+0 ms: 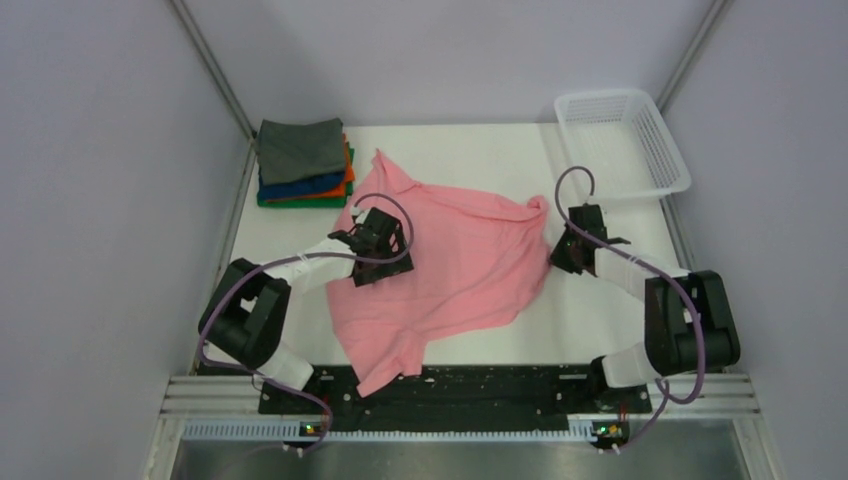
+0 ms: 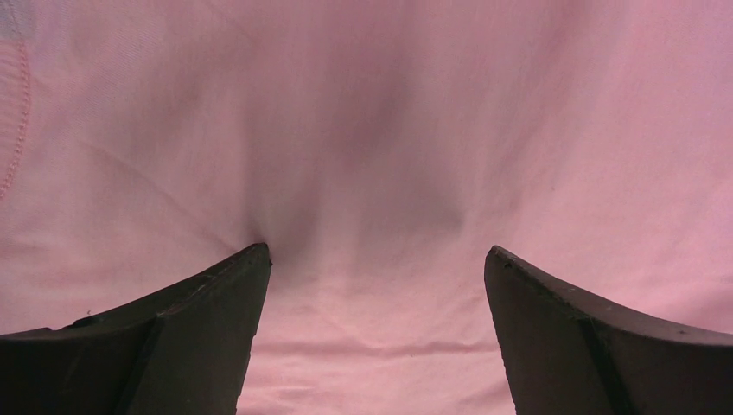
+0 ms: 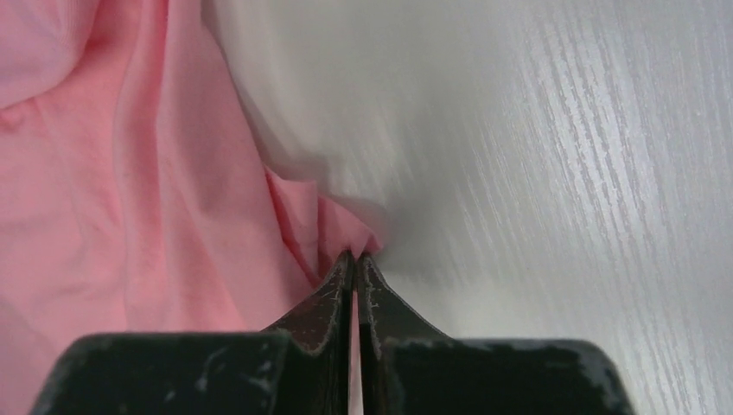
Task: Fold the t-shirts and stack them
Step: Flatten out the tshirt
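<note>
A plain pink t-shirt (image 1: 450,265) lies spread and wrinkled in the middle of the white table. My left gripper (image 1: 360,238) is open and rests down on the shirt's left part; the left wrist view shows pink cloth (image 2: 372,173) filling the space between the wide-apart fingers (image 2: 207,311). My right gripper (image 1: 562,250) is shut on the shirt's right edge; the right wrist view shows a pinch of pink cloth (image 3: 346,229) at the closed tips. A stack of folded t-shirts (image 1: 303,163), dark grey on top, then blue, orange and green, sits at the back left.
A white plastic mesh basket (image 1: 622,140) stands at the back right corner. Bare white table (image 3: 562,173) lies right of the shirt. Grey walls enclose the table on three sides. The shirt's lower sleeve hangs over the black front rail (image 1: 480,385).
</note>
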